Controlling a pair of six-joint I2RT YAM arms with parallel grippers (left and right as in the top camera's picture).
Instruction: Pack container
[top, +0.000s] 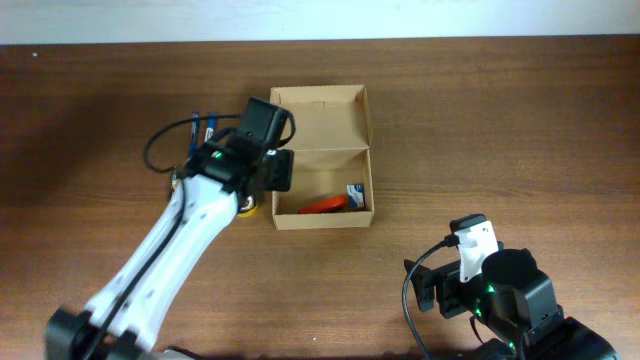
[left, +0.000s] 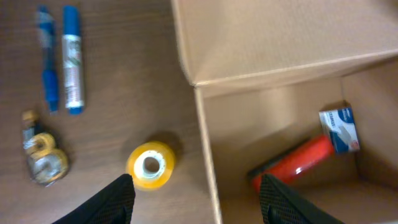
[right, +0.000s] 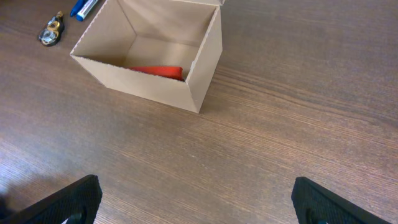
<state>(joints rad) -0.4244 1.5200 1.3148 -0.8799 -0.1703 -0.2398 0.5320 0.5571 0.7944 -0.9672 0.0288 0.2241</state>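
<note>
The brown cardboard container stands open at mid-table with its flap lid folded back. Inside lie a red object and a small blue-and-white packet. My left gripper hovers open and empty over the container's left wall, one finger on each side of it. A yellow tape roll lies just outside that wall. The red object and packet lie inside. My right gripper is open and empty over bare table, short of the container.
Two blue pens lie left of the container's lid. A small brass-coloured metal object lies left of the tape roll. The right arm sits at the table's front right.
</note>
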